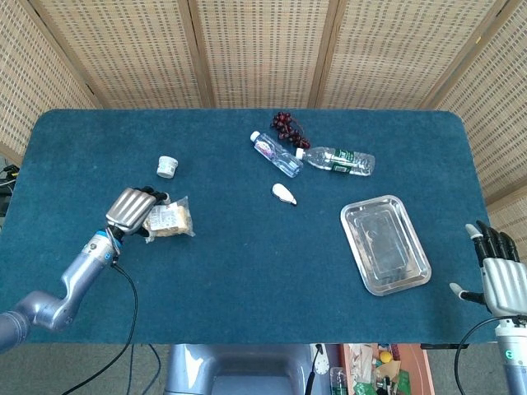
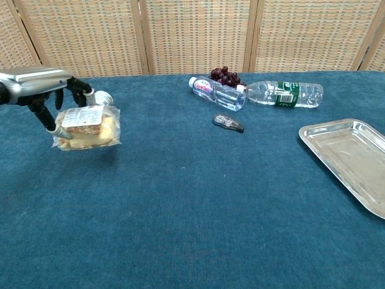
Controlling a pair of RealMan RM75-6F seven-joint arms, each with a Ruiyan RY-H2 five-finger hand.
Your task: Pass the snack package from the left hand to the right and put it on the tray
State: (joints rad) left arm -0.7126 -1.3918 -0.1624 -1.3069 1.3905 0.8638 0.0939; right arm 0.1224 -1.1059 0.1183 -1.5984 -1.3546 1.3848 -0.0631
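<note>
Chest view shows the left hand (image 2: 42, 90) at the far left of the bench (image 2: 192, 198), its fingers pinching the snack package (image 2: 87, 127), which looks lifted just clear of the cloth, so I'd say only the pickup is done. Across the bench the tray (image 1: 385, 244) lies bare. At the far right edge the right hand (image 1: 501, 280) waits with fingers spread, holding nothing, well apart from both; the handover and the placing are still to come.
</note>
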